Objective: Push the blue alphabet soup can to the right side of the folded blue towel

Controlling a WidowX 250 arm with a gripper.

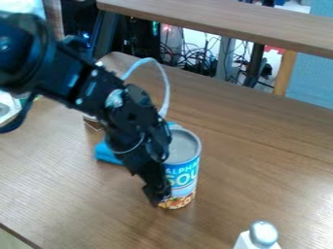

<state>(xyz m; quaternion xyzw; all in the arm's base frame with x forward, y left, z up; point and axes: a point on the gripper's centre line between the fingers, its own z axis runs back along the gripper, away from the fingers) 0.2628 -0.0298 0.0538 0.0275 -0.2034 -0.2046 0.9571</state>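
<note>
The black gripper point(156, 187) hangs low over the wooden table, at the left side of a soup can point(183, 170), and covers part of the can's left edge. Whether the two touch is not clear. Upright on the table, the can has a grey top and a blue label with a food picture near its base. A bright blue object point(105, 153) lies behind the arm, partly hidden by it. From behind the arm a pale blue curved band point(165, 87) arches up.
A white bottle with a silver rounded cap point(263, 234) stands at the bottom right edge. The wooden table point(260, 160) spreads across the view. Along the top runs a raised wooden shelf point(228, 22), with tangled cables point(195, 61) beneath it. Something white point(8, 108) sits at the left edge.
</note>
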